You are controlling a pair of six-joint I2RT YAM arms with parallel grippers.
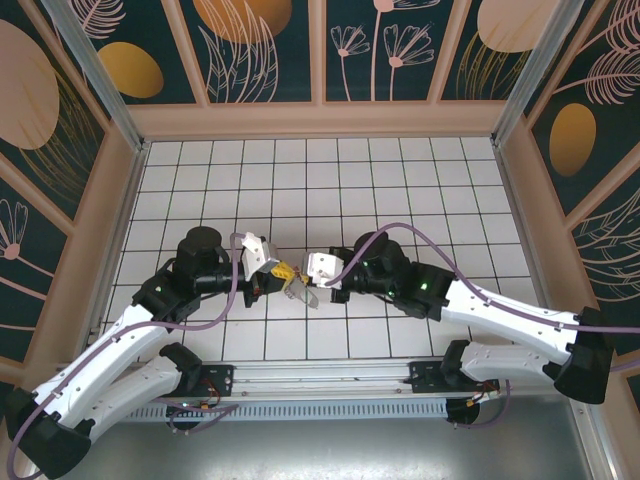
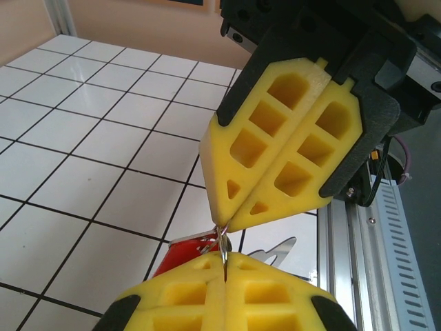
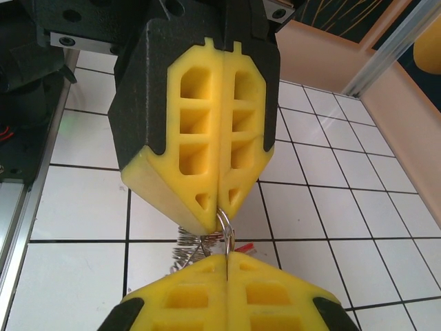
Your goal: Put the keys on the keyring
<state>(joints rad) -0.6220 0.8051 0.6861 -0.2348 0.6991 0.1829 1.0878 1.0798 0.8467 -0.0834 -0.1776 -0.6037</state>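
Metal this thin is asking for a light touch. The step in hand looks like a two-handed one: one arm is steadying the keyring (image 3: 226, 233) while the other is working its loop so a key can slide on. To do it well, I judge that only one arm should be moving. It should travel along the line of the wire rather than across it, so the loop is not twisting out of either pinch. Any pull should be slow, because a slim wire between soft yellow tips is likely to slip.

The left gripper (image 3: 217, 214) and the right gripper (image 2: 227, 221) are meeting tip to tip, each with its jaws pressed fully together. Both appear to be clamping the same wire, which is bridging the small gap between the two sets of tips and running into the slit of each.

The keys (image 3: 187, 249) are hanging as a silvery cluster just below the jaws and slightly to one side, with the red-headed piece (image 2: 185, 248) beside them. I cannot tell whether any key is already threaded on the loop.
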